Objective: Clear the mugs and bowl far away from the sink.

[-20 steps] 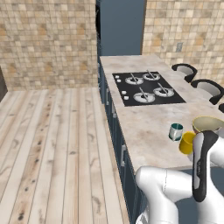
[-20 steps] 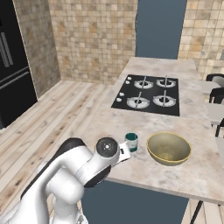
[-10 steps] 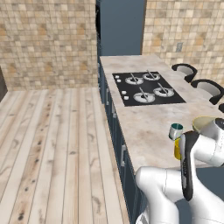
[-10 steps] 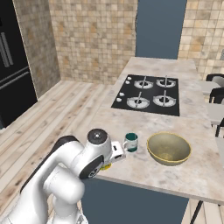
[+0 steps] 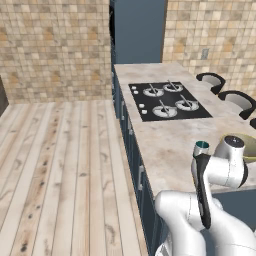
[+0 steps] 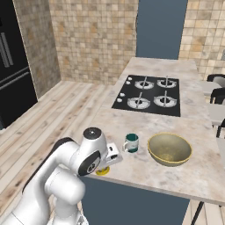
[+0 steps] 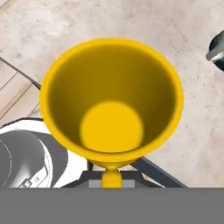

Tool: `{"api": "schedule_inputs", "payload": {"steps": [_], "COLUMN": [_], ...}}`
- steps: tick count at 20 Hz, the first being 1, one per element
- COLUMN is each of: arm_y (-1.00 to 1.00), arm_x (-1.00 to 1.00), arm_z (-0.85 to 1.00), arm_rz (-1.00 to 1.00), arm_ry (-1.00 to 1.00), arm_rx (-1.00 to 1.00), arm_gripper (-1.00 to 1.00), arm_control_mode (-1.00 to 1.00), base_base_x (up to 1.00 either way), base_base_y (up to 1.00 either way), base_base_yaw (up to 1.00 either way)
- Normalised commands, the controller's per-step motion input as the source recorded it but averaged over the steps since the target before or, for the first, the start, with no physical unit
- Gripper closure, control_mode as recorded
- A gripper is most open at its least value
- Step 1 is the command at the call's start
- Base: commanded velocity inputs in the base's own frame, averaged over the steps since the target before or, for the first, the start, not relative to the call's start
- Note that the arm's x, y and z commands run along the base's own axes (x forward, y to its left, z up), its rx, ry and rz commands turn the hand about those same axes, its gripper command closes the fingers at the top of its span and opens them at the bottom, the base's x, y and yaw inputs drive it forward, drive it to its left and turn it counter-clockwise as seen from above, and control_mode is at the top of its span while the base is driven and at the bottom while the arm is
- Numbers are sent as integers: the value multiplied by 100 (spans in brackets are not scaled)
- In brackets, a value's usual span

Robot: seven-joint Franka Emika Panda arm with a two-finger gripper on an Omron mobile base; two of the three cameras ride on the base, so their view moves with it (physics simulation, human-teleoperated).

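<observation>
Jaws nearly closed, pinching the yellow mug (image 7: 111, 98) by its handle, at the 6 o'clock edge of the hand view; gripper (image 7: 111, 177) directly under the rim. Mug mouth facing straight into the camera, so long axis running along the gripper, cup seemingly upright. In the right base view, only a sliver of yellow mug (image 6: 103, 172) seen under the wrist, at the front edge of the counter (image 6: 132, 127). Teal mug (image 6: 131, 143) just beside, toward 2 o'clock from the hand; bowl (image 6: 169, 149) farther out at 3 o'clock. No sink seen here. Next move probably setting the mug down near the front edge and letting go, keeping clear of the teal mug.
</observation>
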Motion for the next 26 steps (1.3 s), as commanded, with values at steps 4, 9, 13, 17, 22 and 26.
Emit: {"api": "schedule_inputs", "payload": {"steps": [4, 9, 13, 17, 22, 26], "arm_y": [1, 0, 0, 9, 1, -8], "arm_x": [0, 0, 0, 3, 21, 20], "arm_z": [-28, -31, -26, -14, -5, -4], "arm_rz": [0, 0, 1, 1, 2, 1], "arm_ry": [12, 13, 15, 11, 3, -10], "arm_rx": [-4, -4, -3, -4, -1, 0], "arm_gripper": [100, 100, 100, 100, 100, 100], "arm_control_mode": [-100, -100, -100, -100, -100, -100], "base_base_x": [0, 0, 0, 0, 0, 0], "base_base_y": [0, 0, 0, 0, 0, 0], "base_base_yaw": [0, 0, 0, 0, 0, 0]}}
